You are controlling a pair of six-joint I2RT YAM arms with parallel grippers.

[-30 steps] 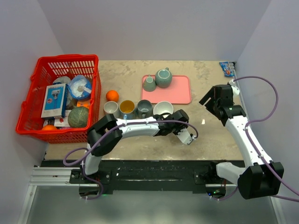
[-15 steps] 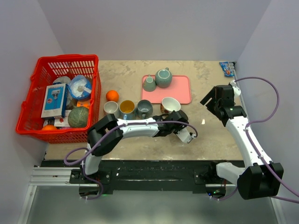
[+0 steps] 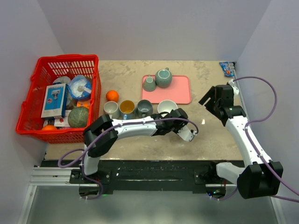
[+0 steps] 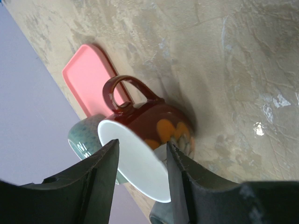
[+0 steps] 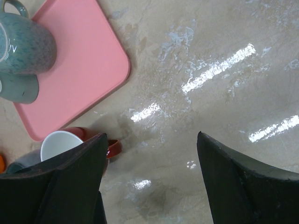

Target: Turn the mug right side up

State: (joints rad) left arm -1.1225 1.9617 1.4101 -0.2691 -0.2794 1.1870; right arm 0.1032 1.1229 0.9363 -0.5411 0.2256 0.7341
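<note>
The mug (image 3: 166, 107) is dark red with orange flowers and a white inside. It stands with its mouth up on the table just in front of the pink tray (image 3: 183, 94). In the left wrist view the mug (image 4: 156, 122) rests on its base, handle toward the tray. My left gripper (image 3: 173, 115) is right at the mug's near side, jaws open, with the rim showing between the fingertips (image 4: 108, 154). My right gripper (image 3: 209, 101) is open and empty over bare table to the mug's right. The mug's rim and handle show in the right wrist view (image 5: 60, 143).
Two teal mugs (image 3: 157, 79) stand on the pink tray. A row of three mugs (image 3: 127, 108) and an orange (image 3: 111, 95) lie left of the red mug. A red basket (image 3: 92, 59) full of groceries fills the left side. A small blue packet (image 3: 227, 68) lies at the far right.
Half a second ago the mug was tipped, showing its dark side; now it stands level with its white mouth up. The left gripper has drawn back slightly. The right arm has barely moved.
</note>
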